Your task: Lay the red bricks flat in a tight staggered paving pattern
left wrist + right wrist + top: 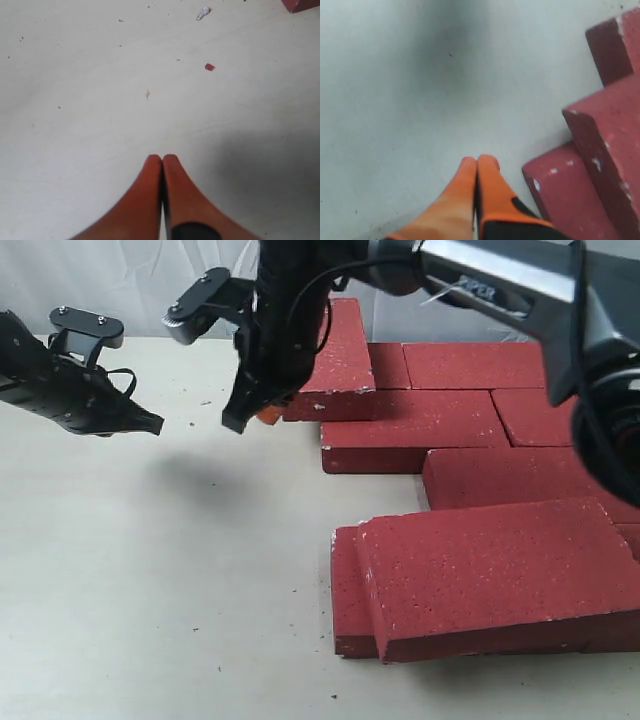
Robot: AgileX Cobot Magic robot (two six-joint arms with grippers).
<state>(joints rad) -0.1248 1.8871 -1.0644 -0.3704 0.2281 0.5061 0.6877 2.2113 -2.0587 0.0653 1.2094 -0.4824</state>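
Several dark red bricks point(450, 425) lie flat in a staggered patch on the right of the table. One brick point(335, 360) rests on top at the patch's far left corner, and another point(500, 575) leans tilted over the nearest bricks. My right gripper point(262, 415) hangs shut and empty just left of that stacked brick, whose stepped corners point(600, 150) show beside the fingers in the right wrist view. My left gripper point(152, 424) hovers shut and empty over bare table at the far left; its orange fingertips point(154, 165) are pressed together.
The pale table point(150, 570) stretches left and in front of the bricks. A small red chip point(209, 67) and a white crumb point(203, 13) lie on it ahead of the left gripper. A white backdrop stands behind.
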